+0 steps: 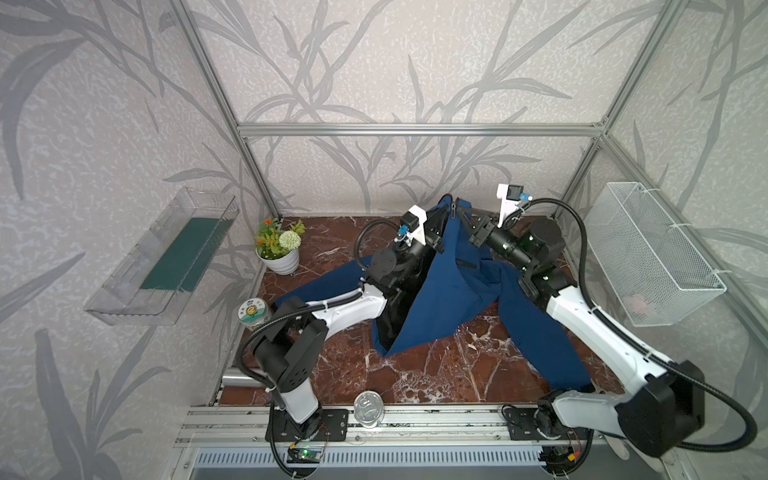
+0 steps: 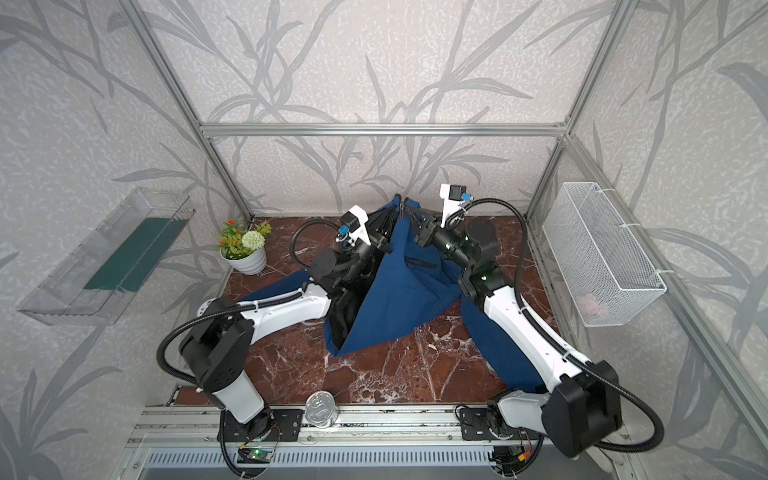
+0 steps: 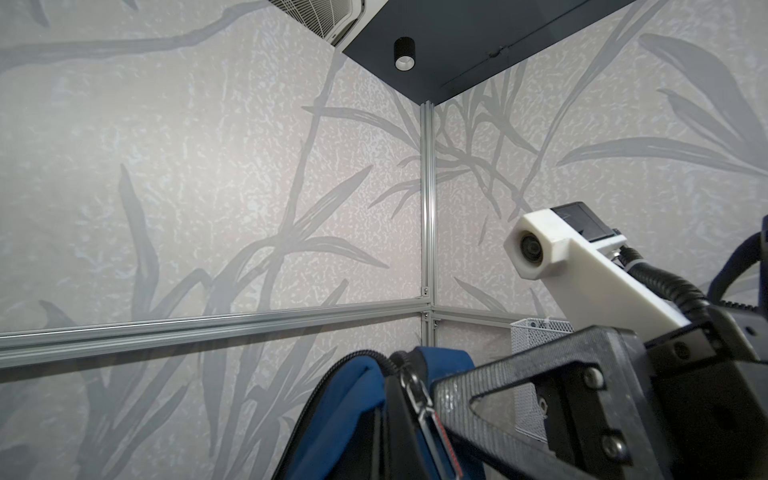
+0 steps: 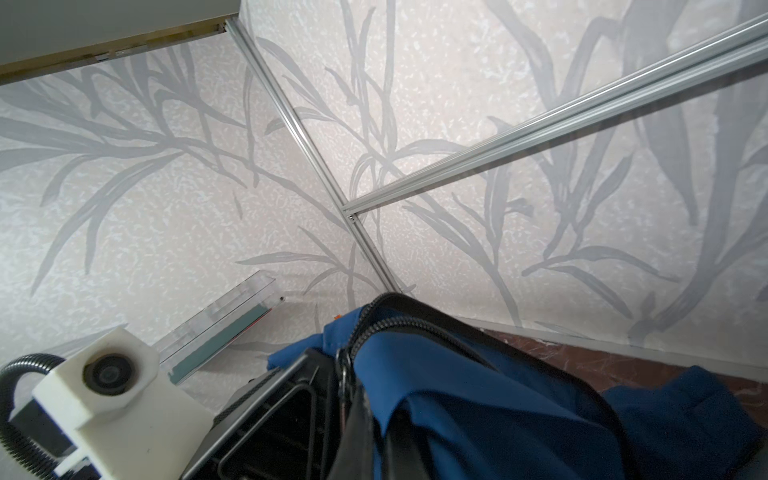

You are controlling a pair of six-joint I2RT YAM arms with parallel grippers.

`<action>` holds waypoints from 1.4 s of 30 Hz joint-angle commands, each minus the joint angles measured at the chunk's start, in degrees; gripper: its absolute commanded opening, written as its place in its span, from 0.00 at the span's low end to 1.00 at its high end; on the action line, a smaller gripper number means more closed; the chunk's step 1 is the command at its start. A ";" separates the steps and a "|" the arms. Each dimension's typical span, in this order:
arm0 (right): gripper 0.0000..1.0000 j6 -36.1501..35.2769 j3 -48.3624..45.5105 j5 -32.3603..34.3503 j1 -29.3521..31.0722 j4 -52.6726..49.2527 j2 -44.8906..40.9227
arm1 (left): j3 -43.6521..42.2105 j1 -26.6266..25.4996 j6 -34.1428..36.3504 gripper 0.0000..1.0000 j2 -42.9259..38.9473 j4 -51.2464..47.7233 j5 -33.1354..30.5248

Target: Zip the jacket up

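The navy jacket (image 1: 449, 291) (image 2: 395, 291) hangs in a peak above the back of the marble table (image 1: 415, 374), its black lining showing on the left and its sleeves trailing to both sides. My left gripper (image 1: 445, 216) (image 2: 390, 218) and right gripper (image 1: 462, 217) (image 2: 411, 217) meet at that peak, both shut on the jacket's top edge. The left wrist view shows the black zipper teeth (image 3: 357, 365) curving over the blue edge, with the metal zipper pull (image 3: 419, 399) hanging beside the right gripper's finger (image 3: 519, 374). The right wrist view shows the same edge (image 4: 415, 365) pressed against the left gripper's body (image 4: 270, 415).
A flower pot (image 1: 279, 249) and a round tin (image 1: 253, 313) stand at the table's left edge. A silver can (image 1: 368, 409) sits on the front rail. A clear shelf (image 1: 162, 257) hangs on the left wall, and a white wire basket (image 1: 652, 253) on the right.
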 commanded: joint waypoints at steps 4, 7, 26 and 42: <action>0.00 -4.20 20.87 0.01 -5.15 6.03 6.17 | 19.64 6.07 -7.62 0.00 7.69 -3.78 4.51; 0.00 -6.52 27.21 -1.39 -5.15 2.70 6.80 | 27.14 6.17 -7.75 0.00 8.71 -8.17 7.44; 0.00 6.24 -38.94 7.57 2.49 3.20 -30.66 | -37.95 -11.32 -13.88 0.00 -10.18 9.27 -9.82; 0.00 12.14 -52.10 10.72 3.01 -18.84 -57.81 | -39.50 -24.26 -14.90 0.00 -7.42 9.27 -18.48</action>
